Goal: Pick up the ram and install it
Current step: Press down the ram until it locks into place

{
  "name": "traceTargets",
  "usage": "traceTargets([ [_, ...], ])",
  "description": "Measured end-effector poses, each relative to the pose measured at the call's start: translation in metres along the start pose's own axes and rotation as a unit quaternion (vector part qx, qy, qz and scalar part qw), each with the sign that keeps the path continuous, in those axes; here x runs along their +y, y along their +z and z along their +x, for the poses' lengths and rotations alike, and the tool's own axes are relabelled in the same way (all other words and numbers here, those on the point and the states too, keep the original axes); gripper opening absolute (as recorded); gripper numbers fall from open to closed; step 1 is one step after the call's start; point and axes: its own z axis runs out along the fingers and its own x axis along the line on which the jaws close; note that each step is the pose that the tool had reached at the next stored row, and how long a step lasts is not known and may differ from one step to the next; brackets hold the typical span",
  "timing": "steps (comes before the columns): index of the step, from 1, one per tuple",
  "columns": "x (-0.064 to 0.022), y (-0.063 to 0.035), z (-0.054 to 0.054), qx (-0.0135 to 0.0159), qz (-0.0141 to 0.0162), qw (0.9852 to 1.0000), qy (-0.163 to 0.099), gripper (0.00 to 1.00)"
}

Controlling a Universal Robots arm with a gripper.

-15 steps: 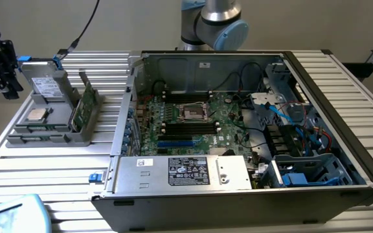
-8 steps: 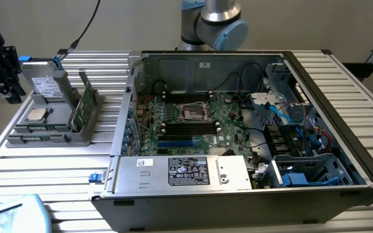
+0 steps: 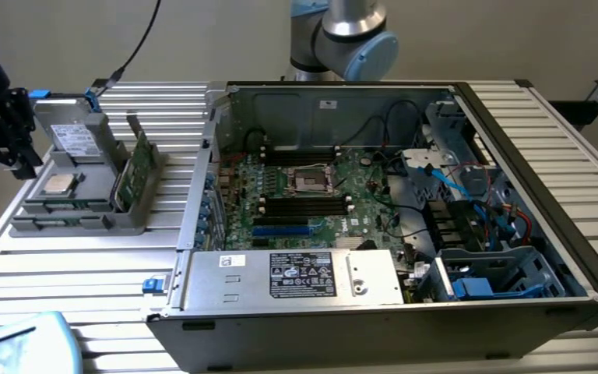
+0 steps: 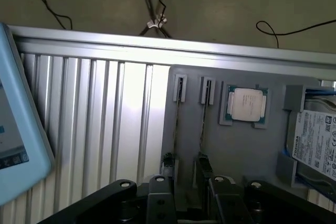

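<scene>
Claw (image 4: 188,195): black, two-fingered, jaws partly open with nothing between them; it hovers over the grey holder (image 3: 71,224), clear of every part in it. Grey holder: moulded tray resting on the ribbed worktop (image 3: 71,273), just to the exterior view's left of the open computer case (image 3: 278,117). Ram (image 3: 138,178): green stick standing on edge in a slot of the holder, on the side nearest the exterior camera; not gripped, not touched. Processor chip (image 4: 247,103): square, silver, lying flat in its own recess beside the ram slots. Hard drive (image 4: 315,140): white-labelled, in the bay beyond the processor chip. Motherboard (image 3: 325,183): green, flat on the floor of the case, with dark memory slots (image 3: 304,204) beside the central socket; whether any is filled cannot be told. Pale blue object (image 4: 16,119): on the worktop, well apart from the holder. Status, as judged: pick-up not made, installation not begun; both steps of the task outstanding.
</scene>
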Motion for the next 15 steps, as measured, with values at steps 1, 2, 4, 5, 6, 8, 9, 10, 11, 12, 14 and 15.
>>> traceTargets([
  [1,0.0002,0.0018,0.002,0.0,0.0,1.0,0.0,0.31],
  [2,0.0005,0.0036,0.003,0.0,-0.0001,1.0,0.0,0.31],
  [4,0.0007,0.0073,0.007,0.0,0.0,1.0,0.0,0.31],
  [5,0.0008,0.0092,0.008,0.0,0.0001,1.0,0.0,0.31],
  [6,0.0008,0.0111,0.009,-0.0001,0.0001,1.0,0.0,0.31],
  [8,0.0009,0.0146,0.011,0.0,0.0,1.0,0.0,0.31],
  [9,0.001,0.0164,0.012,0.0,0.0,1.0,0.0,0.31],
  [10,0.0011,0.0182,0.013,0.0001,-0.0001,1.0,0.0,0.31],
  [11,0.0011,0.0201,0.014,0.0,-0.0001,1.0,0.0,0.31],
  [12,0.0011,0.0219,0.015,0.0,0.0,1.0,0.0,0.31],
  [14,0.0012,0.0256,0.017,0.0,0.0,1.0,0.0,0.31],
  [15,0.0012,0.0273,0.018,0.0,-0.0001,1.0,0.0,0.31],
])
